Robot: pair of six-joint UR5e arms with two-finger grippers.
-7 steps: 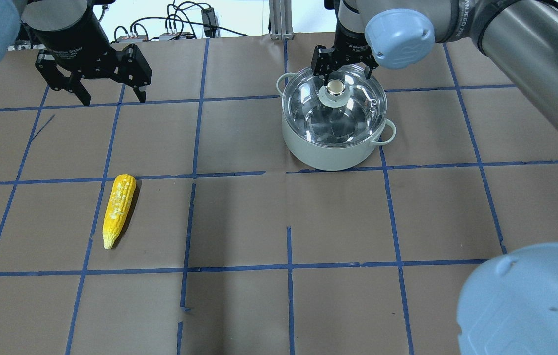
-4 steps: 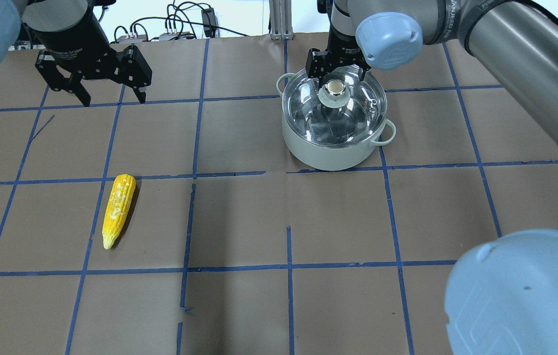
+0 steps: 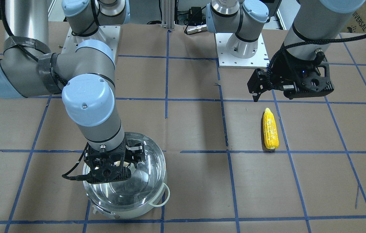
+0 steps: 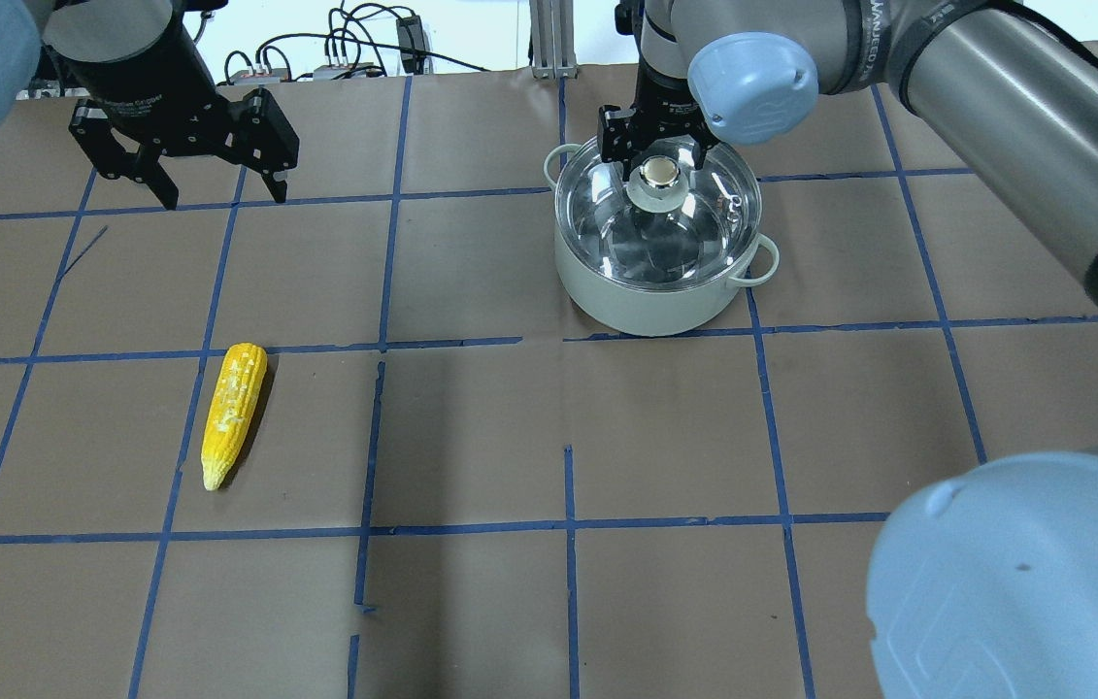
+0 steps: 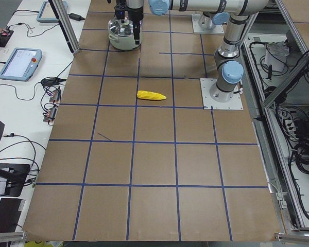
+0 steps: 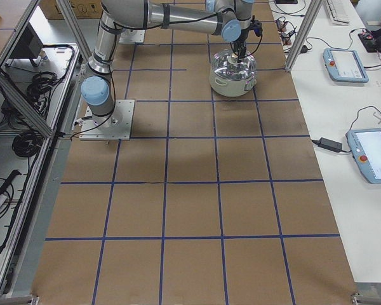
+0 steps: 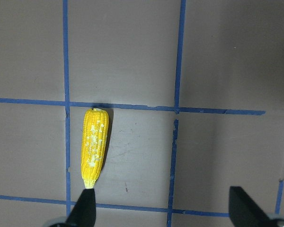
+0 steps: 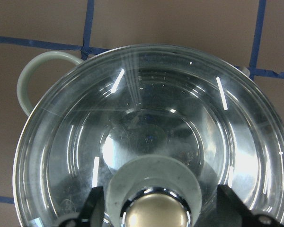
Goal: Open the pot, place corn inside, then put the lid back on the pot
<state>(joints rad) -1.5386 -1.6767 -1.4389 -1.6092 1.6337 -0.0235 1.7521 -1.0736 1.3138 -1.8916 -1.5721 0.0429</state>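
Observation:
The whitish pot [image 4: 650, 303] stands at the back right with the glass lid [image 4: 607, 218] on it. My right gripper [image 4: 655, 163] is open just over the lid, its fingers on either side of the beige knob [image 8: 155, 211] and not touching it. The yellow corn [image 4: 232, 408] lies flat on the table at the left, and shows in the left wrist view [image 7: 94, 146]. My left gripper [image 4: 223, 198] is open and empty, hanging above the table behind the corn.
The table is brown paper with a blue tape grid. One pale loop handle [image 8: 33, 71] of the pot sticks out to the side. Cables and boxes [image 4: 345, 53] lie beyond the table's far edge. Both arm bases [image 3: 241, 48] stand at the robot's side.
My right gripper has shifted left over the lid, so its open fingers now sit either side of the knob. The left arm, corn and pot have not moved.

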